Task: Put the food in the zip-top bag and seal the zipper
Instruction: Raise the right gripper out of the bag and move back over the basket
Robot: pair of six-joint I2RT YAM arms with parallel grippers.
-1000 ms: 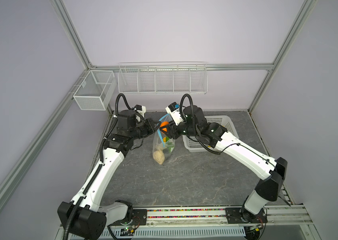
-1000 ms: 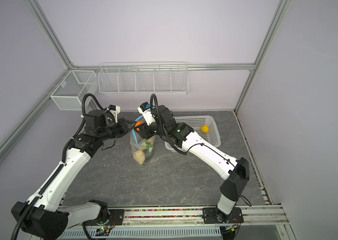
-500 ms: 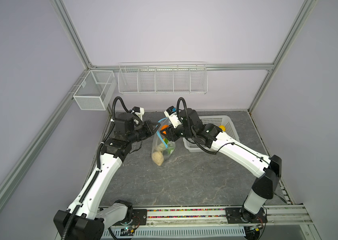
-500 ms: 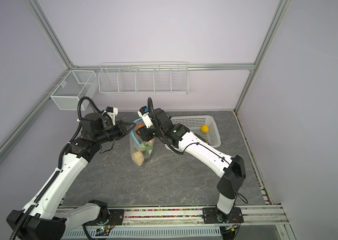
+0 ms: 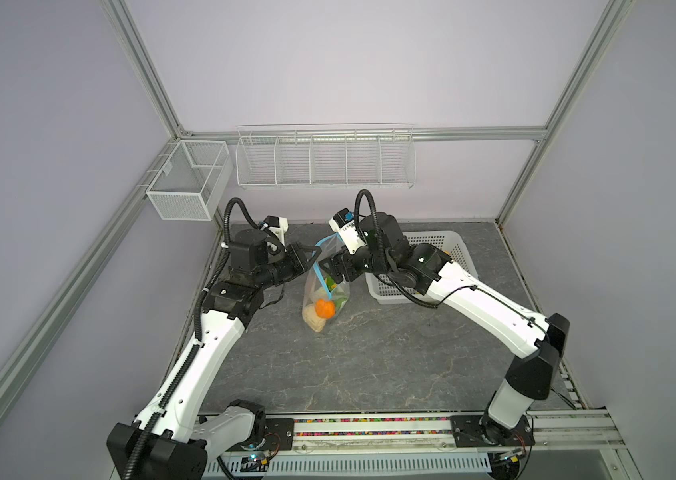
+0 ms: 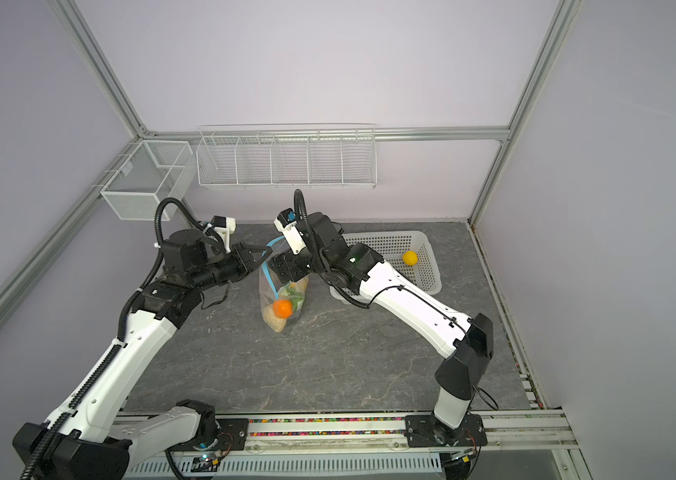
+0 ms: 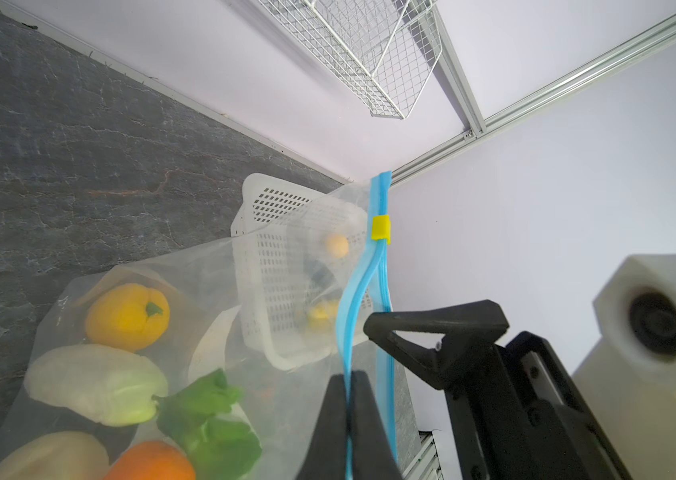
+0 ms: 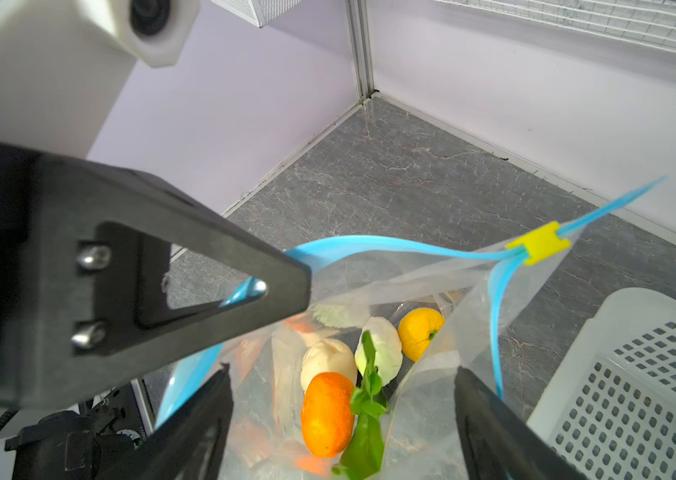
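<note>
Hidden parts
Right arm (image 5: pixel 465 297) covers the white perforated plastic basket's (image 5: pixel 463 259) 9 o'clock side in a top view; the clear zip-top bag's (image 5: pixel 313 291) slider is too small.

Bright, even, soft light all round, no harsh glare; faint shadows sit under the arms on the grey table (image 5: pixel 369 365). Top views are sharp. In the wrist views the near white camera housing (image 8: pixel 58 41) blurs, and the zip-top bag (image 7: pixel 203 291) hazes whatever lies behind it

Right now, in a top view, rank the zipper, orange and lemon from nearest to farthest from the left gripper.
1. zipper: pinched by the left gripper.
2. orange: low in the bag, just below.
3. lemon: in the basket, far right.
</note>
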